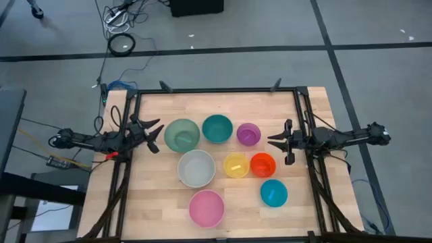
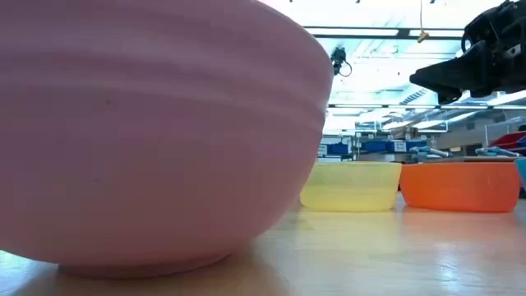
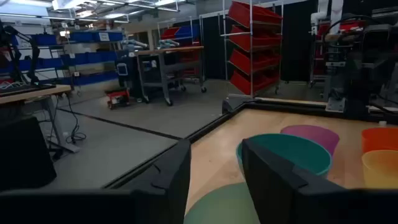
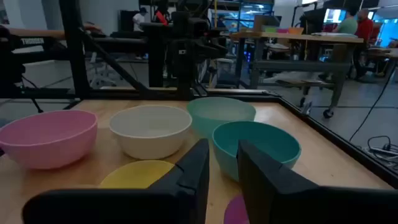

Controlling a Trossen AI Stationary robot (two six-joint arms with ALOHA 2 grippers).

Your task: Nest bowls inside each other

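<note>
Both fingers empty, bowls [image 1: 217, 128] separate on wooden table [image 1: 155, 196], workshop behind.

We see smooth plastic bowls w/ a soft satin sheen: pink bowl [image 2: 156, 131] shows faint ridges, yellow bowl [image 2: 351, 186] looks slightly translucent, orange bowl [image 2: 460, 187] opaque. Table [image 1: 162, 196] is pale wood planks, lightly glossy, w/ a dark metal frame [image 1: 216, 90].
</note>
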